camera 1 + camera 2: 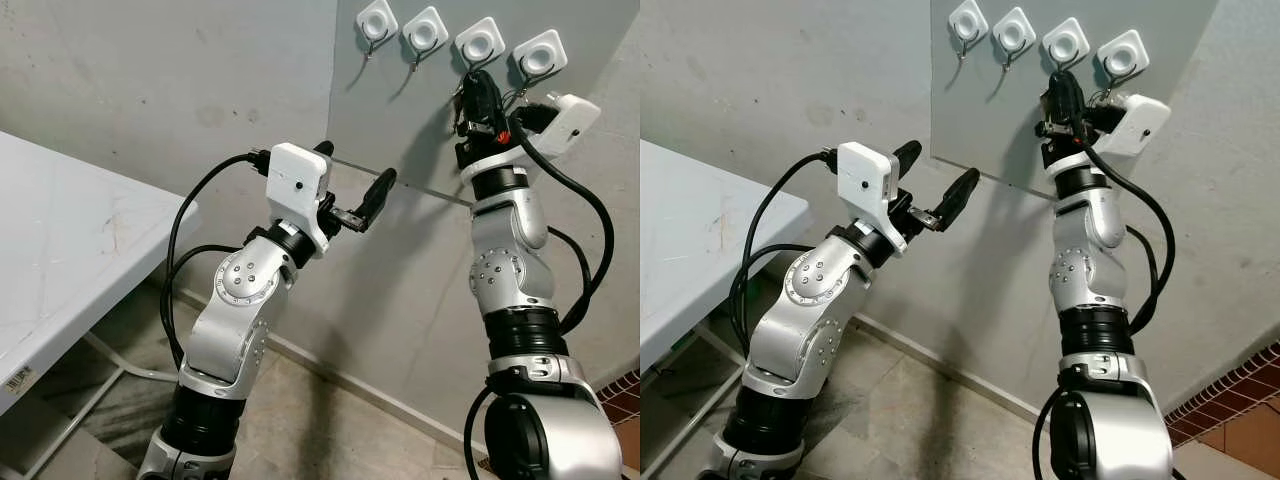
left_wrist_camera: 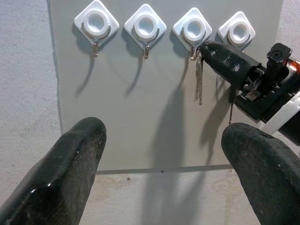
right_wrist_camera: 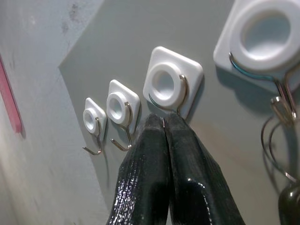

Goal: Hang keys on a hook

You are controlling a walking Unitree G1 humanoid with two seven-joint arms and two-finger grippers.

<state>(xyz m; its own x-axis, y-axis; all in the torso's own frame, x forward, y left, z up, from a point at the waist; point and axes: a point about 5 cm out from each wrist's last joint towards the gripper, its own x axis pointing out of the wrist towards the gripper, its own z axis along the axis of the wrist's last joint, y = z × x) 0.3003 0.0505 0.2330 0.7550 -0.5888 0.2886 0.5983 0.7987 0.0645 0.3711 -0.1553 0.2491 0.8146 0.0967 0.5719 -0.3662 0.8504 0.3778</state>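
One key (image 2: pixel 199 79) hangs on third hook (image 2: pixel 192 51) — right hand (image 3: pixel 165 123) pinched there.

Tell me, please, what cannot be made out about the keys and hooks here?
- Head views: the right gripper hides the third hook's tip.
- Right wrist view: its shut fingers cover that tip too.
- Left wrist view: the key's ring is too small; released or not, unclear.
- Right wrist view: the edge cuts off the fourth hook's wire ring.
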